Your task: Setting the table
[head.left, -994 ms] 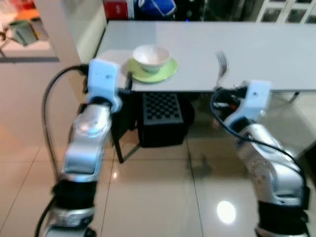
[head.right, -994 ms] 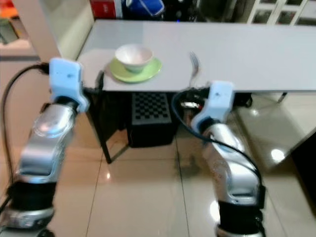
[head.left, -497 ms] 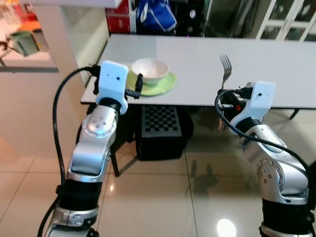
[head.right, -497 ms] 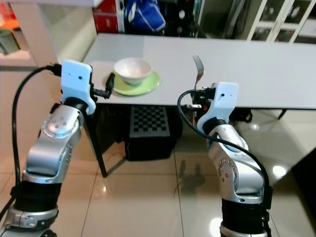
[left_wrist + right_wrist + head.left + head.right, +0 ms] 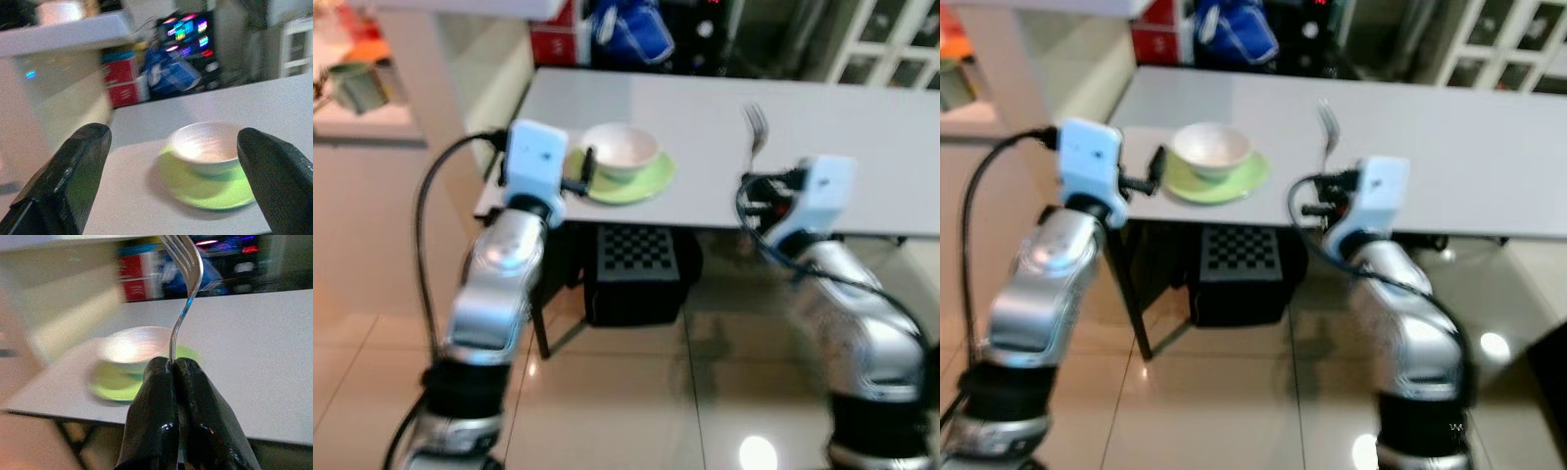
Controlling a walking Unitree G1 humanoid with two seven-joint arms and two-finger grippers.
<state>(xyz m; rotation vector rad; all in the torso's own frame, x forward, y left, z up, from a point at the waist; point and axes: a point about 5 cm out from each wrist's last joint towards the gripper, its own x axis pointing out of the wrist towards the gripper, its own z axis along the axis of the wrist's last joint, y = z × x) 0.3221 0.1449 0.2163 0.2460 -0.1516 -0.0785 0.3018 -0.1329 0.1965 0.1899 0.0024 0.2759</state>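
A white bowl [image 5: 621,149] rests on a green plate [image 5: 646,182] near the front left corner of the grey table [image 5: 842,127]. My left gripper [image 5: 588,166] hovers just left of the plate, open; in the left wrist view its fingers [image 5: 68,171] frame the bowl [image 5: 210,147] with nothing between them. My right gripper [image 5: 756,191] is at the table's front edge, to the right of the plate, shut on a silver fork [image 5: 755,125] that stands upright with its tines up. In the right wrist view the fork [image 5: 186,289] rises from the closed fingertips [image 5: 161,377].
Under the table stands a dark box with a checkered board [image 5: 636,257] on it. A blue bag [image 5: 626,24] and red boxes [image 5: 553,39] lie beyond the table's far edge. A beige counter [image 5: 362,98] with a cup is at the left. The floor is glossy tile.
The whole picture has shifted and blurred, so the camera moved. My right gripper with the fork sits a little closer over the table edge; my left gripper stays beside the plate.
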